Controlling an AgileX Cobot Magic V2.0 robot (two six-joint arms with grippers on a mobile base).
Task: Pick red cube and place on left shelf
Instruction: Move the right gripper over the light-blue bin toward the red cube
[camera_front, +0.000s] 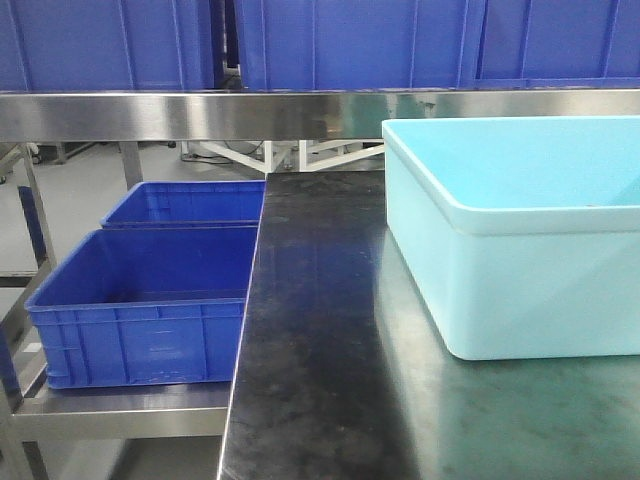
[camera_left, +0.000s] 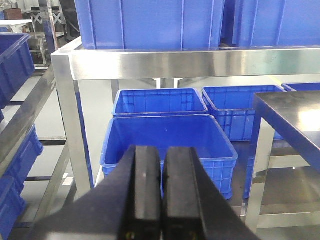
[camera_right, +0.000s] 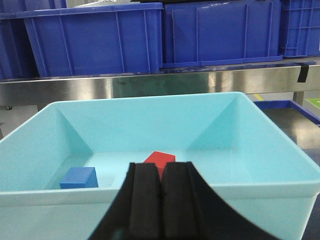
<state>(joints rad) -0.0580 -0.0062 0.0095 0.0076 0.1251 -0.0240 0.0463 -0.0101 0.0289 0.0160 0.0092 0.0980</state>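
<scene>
The red cube (camera_right: 160, 158) lies on the floor of the light blue tub (camera_right: 280, 185) in the right wrist view, partly hidden behind my right gripper (camera_right: 160, 172). That gripper is shut and empty, outside the tub's near wall. My left gripper (camera_left: 163, 160) is shut and empty, facing the blue crates on the low left shelf (camera_left: 170, 135). In the front view the tub (camera_front: 520, 290) sits on the dark table; its inside and both grippers are out of view there. The left shelf (camera_front: 120, 410) holds blue crates.
A blue cube (camera_right: 79, 178) lies left of the red one in the tub. A steel rack beam (camera_front: 200, 112) crosses above the table with blue crates on top. Two blue crates (camera_front: 150, 300) sit on the low left shelf. Steel posts (camera_left: 70, 110) stand at the left.
</scene>
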